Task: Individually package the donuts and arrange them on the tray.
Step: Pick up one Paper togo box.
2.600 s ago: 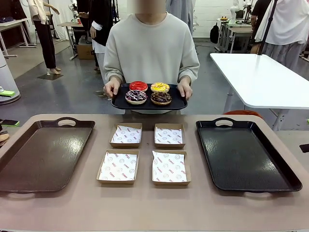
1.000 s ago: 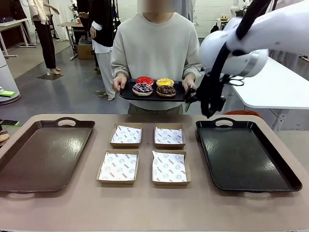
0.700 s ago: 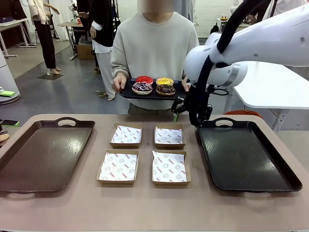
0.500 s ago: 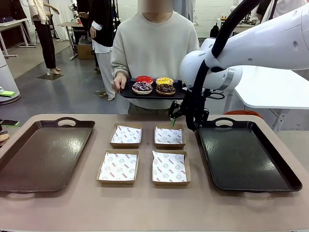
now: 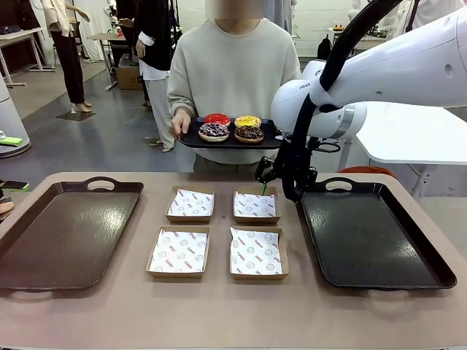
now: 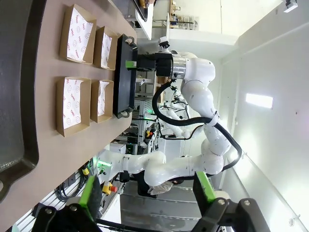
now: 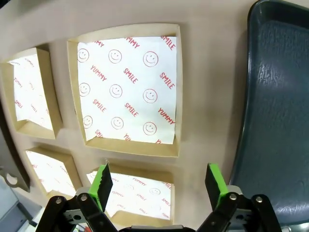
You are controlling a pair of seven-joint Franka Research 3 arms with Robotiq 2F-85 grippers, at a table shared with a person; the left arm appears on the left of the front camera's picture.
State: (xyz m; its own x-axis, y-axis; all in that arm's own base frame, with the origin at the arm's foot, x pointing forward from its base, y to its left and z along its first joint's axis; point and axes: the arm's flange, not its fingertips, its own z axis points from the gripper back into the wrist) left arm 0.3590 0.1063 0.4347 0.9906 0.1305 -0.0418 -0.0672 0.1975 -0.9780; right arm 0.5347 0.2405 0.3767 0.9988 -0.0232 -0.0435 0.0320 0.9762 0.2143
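Beyond the table's far edge a person holds a small black tray (image 5: 191, 143) with the donuts on it: red (image 5: 217, 119), yellow (image 5: 248, 121), purple with white sprinkles (image 5: 214, 131) and chocolate (image 5: 249, 133). My right gripper (image 5: 270, 182) hangs open and empty just below that tray, over the far right paper-lined box (image 5: 256, 205). In the right wrist view that box (image 7: 128, 89) lies straight ahead of the open gripper (image 7: 158, 186), green pads apart. My left gripper (image 6: 147, 193) is open with nothing between its fingers, well off the table's left side.
Three more lined cardboard boxes (image 5: 191, 203) (image 5: 179, 251) (image 5: 255, 252) sit mid-table. A large brown tray (image 5: 66, 233) lies at the left and a large black tray (image 5: 372, 233) at the right, both bare. The right arm's forearm reaches over the black tray's far corner.
My right arm has swung in from the right and come down-left, from beside the person's tray to above the far right box. The person has lifted the donut tray slightly.
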